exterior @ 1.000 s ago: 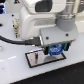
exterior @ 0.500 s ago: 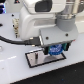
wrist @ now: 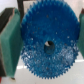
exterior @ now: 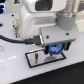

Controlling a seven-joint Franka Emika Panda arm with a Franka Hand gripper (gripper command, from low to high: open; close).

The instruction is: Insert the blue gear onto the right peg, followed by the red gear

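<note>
Blue gear (wrist: 48, 44) lying flat, round, no long side, middle hole facing wrist camera. Sitting between two green fingers (wrist: 8, 47) of hand (exterior: 55, 50), teeth touching both. Hand pinching blue gear by its edges. Gear hanging over pale, black-edged plate (exterior: 36, 59) on white desk (exterior: 15, 70), right of middle.

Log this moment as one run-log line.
gripper: shut on blue gear | position: low over pale, black-edged base plate | red gear: mostly hidden behind gripper

The blue gear (wrist: 48, 42), toothed with centre hole, sits between teal claw pads.
</note>
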